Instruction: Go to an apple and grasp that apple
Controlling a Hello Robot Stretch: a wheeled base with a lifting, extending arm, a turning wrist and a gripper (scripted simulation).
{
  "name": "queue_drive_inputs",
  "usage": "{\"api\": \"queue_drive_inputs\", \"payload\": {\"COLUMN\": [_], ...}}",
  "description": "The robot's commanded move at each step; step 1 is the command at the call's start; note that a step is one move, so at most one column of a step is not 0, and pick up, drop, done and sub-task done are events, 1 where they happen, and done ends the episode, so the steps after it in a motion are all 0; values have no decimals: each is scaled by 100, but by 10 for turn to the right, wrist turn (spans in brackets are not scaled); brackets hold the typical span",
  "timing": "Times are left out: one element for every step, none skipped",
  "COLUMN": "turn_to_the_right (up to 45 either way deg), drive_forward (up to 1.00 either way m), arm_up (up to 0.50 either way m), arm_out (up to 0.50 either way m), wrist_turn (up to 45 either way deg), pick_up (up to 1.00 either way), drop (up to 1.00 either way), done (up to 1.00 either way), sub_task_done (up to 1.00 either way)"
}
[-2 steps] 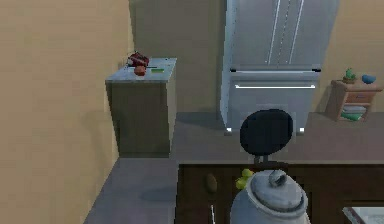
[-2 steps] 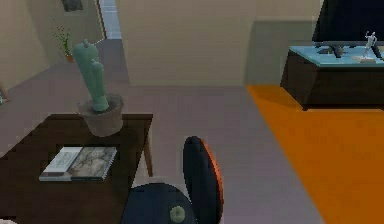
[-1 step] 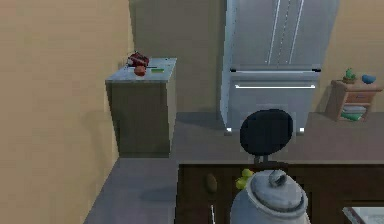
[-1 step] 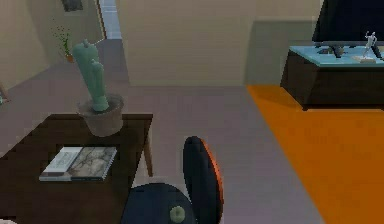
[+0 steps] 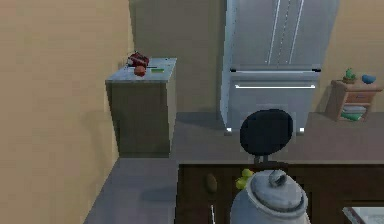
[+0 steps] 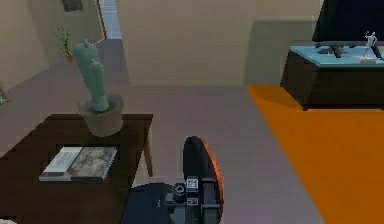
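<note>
**A:** Two candidates, and I place each by what bears it, biggest first. A grey-green boxy counter [image 5: 143, 115] stands against the tan wall. On its top sits a dark red lump [image 5: 138, 63] with something green beside it. Nearer, on a dark brown wooden table [image 5: 200, 195], a small yellow-green lobed lump [image 5: 244, 180] lies just left of a pale grey rounded kettle [image 5: 272, 197].

**B:** Which is the apple?

**A:** I cannot say for sure. The yellow-green one has a lobed shape, and the red one looks irregular.

**B:** How will it handle?

**A:** I judge an apple light, stiff and smooth-skinned. It is a little slippery, apt to roll if nudged, and it bruises rather than breaks. Take it across its widest middle, a finger on either side, and keep away from the stem.

**B:** What is hard to read?

**A:** The table's near part is cut off by the bottom edge. The kettle sits close to the yellow-green lump and may crowd that side of it. I cannot name a small brown thing [image 5: 212, 182] on the table. In the arm side view the black gripper [image 6: 195, 162] is a dark shape low over the grey floor. I cannot make out its fingers, so I cannot tell their state or whether it holds anything.
</note>
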Motion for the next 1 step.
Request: {"api": "queue_drive_inputs", "payload": {"turn_to_the_right": [0], "drive_forward": [0], "arm_up": [0], "arm_out": [0], "wrist_turn": [450], "pick_up": [0], "drop": [0], "done": [0], "sub_task_done": [0]}}
